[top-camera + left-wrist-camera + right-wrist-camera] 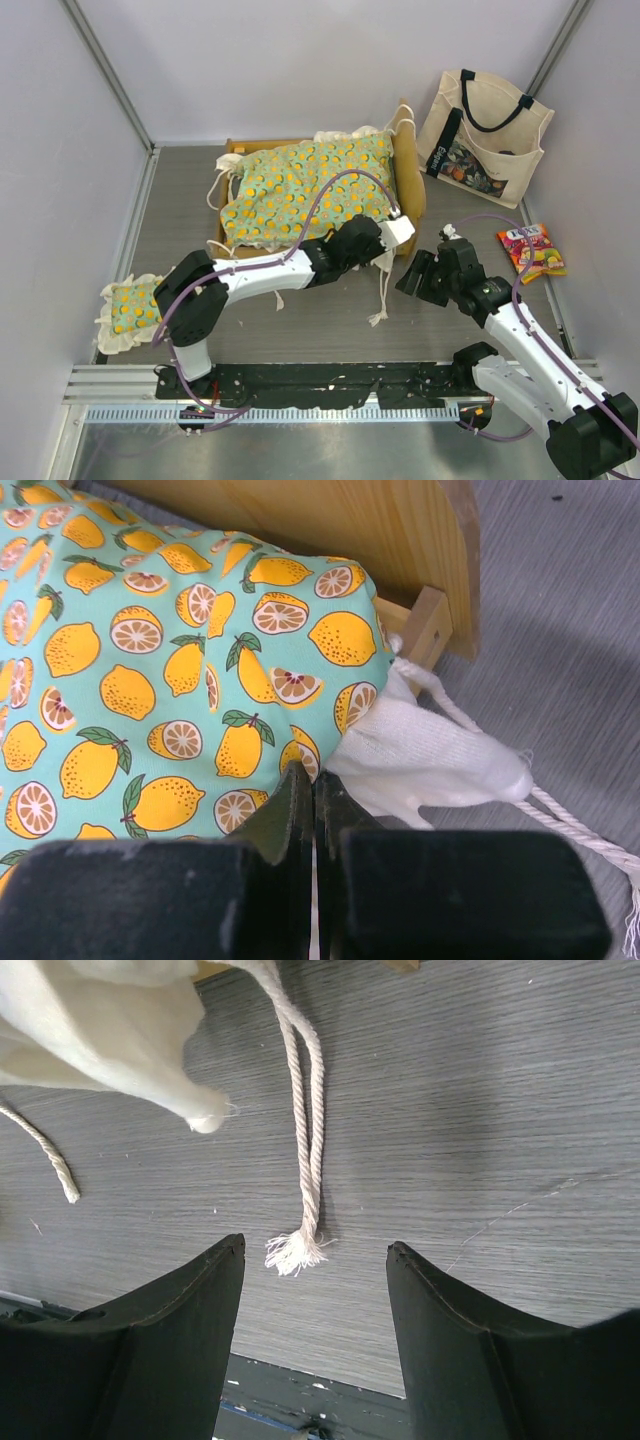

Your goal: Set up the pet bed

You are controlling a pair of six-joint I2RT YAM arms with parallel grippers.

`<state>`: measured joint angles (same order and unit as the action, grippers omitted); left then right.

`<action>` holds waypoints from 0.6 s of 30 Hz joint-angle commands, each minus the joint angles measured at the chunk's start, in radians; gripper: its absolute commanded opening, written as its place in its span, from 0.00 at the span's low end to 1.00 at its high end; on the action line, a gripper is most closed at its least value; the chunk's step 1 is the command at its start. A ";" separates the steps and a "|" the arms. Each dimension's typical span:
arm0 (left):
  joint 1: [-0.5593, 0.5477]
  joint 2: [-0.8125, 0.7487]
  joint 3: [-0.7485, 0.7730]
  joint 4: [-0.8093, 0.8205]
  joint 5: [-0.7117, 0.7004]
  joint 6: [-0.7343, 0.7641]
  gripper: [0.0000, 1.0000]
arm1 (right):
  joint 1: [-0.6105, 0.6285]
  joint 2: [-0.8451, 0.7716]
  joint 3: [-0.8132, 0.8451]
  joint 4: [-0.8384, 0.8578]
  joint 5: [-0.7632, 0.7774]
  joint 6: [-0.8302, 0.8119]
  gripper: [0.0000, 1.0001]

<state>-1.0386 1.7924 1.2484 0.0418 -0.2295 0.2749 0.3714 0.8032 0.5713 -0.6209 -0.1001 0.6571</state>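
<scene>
While the mattress cushion already lies over the wooden frame at the back-centre of the table, it sits rumpled, with its near-right corner and ruffle spilling past the frame edge. Left gripper: jaws together, apparently pinching that corner's fabric. Right gripper: jaws apart, empty, over a loose tie cord. Judged outstanding: seating the cushion squarely and securing the ties. The small pillow lies well apart, near left

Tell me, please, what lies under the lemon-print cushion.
The wooden bed frame: its headboard and foot-end corners show around the cushion. The base beneath is covered, so it cannot be seen.
</scene>
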 commanded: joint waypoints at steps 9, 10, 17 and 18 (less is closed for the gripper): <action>0.038 0.054 0.091 0.134 -0.178 0.128 0.00 | 0.011 -0.010 -0.021 0.042 0.007 0.006 0.63; 0.037 0.062 0.094 0.156 -0.182 0.135 0.00 | 0.012 -0.007 -0.021 0.044 0.004 0.012 0.63; 0.037 0.154 0.045 0.273 -0.266 0.118 0.00 | 0.026 -0.007 -0.021 0.044 0.014 0.021 0.64; 0.037 0.165 0.045 0.277 -0.278 0.110 0.00 | 0.029 -0.007 -0.021 0.044 0.016 0.024 0.63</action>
<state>-1.0046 1.9244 1.3060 0.1783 -0.4198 0.3801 0.3901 0.8032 0.5457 -0.6079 -0.0986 0.6617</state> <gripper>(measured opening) 0.020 0.637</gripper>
